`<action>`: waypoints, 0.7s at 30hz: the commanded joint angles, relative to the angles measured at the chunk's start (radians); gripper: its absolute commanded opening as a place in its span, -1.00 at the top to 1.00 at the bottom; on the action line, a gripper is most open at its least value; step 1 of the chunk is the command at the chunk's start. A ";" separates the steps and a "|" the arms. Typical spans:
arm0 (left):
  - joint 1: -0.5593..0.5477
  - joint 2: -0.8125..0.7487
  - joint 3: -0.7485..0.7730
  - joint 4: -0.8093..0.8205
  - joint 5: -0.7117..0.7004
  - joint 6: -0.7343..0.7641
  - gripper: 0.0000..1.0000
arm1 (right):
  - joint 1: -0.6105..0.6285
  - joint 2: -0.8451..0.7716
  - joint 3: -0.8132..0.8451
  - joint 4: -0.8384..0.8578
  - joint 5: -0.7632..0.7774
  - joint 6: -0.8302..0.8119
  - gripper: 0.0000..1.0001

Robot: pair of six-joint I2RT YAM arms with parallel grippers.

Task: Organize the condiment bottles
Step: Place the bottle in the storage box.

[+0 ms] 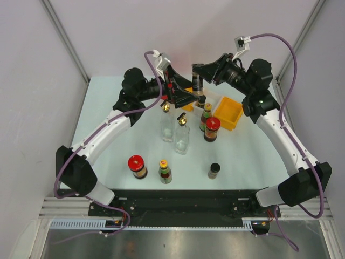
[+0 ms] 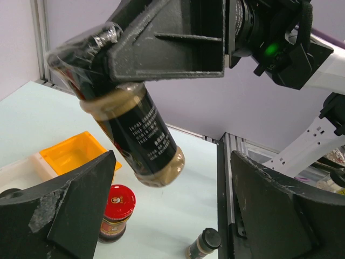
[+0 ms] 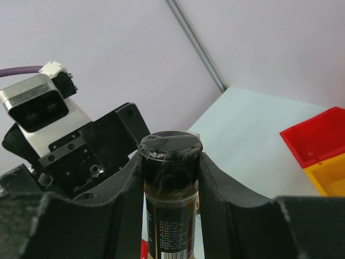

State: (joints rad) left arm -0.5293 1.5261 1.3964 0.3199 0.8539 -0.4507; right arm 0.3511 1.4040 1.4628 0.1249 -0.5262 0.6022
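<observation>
Right wrist view has the black-capped shaker (image 3: 170,216) clenched at its cap by the right pincer (image 3: 170,167), one pad on each side, with the whole label and base hanging free below. Left wrist view shows the shaker leaning, base swung off to one side, high in the air and touching nothing else. From above, it hangs off the far left corner of the yellow bin (image 1: 235,103).

Such a high, narrow hold on a smooth round cap is the first risk, I think: any quick wrist turn could make the shaker pivot between the pads or slide out.

The left pincer (image 1: 186,99) is released, jaws spread wide, close beside the shaker on the side away from the bin. If this is a hand-over, the danger is timing. Should the right pads let go before the left ones close, the shaker falls. Should the left arm come in off line, a finger could knock the free base and twist it out.

A fall would land among the bottles standing left of the bin: a sauce bottle (image 1: 206,116) and a red-lidded jar (image 1: 212,128) just beside it, and two tall glass bottles (image 1: 182,135) further left. The tall ones look top-heavy and would likely topple on the worktop (image 1: 108,108). The left arm's own sweep could tip them too.
</observation>
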 commanded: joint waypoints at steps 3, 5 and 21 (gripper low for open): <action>-0.006 -0.012 0.012 0.116 0.010 -0.065 -0.79 | 0.037 0.004 -0.001 0.101 -0.052 0.068 1.00; -0.008 -0.006 0.013 0.120 -0.001 -0.071 -0.72 | 0.043 0.000 -0.005 0.108 -0.058 0.077 1.00; -0.023 0.025 0.033 0.087 -0.015 -0.077 0.77 | 0.052 -0.023 -0.027 0.110 -0.064 0.077 1.00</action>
State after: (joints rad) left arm -0.5282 1.5448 1.3964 0.3706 0.8051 -0.5819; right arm 0.3920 1.4078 1.4303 0.2207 -0.5919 0.6430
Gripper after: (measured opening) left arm 0.329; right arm 0.413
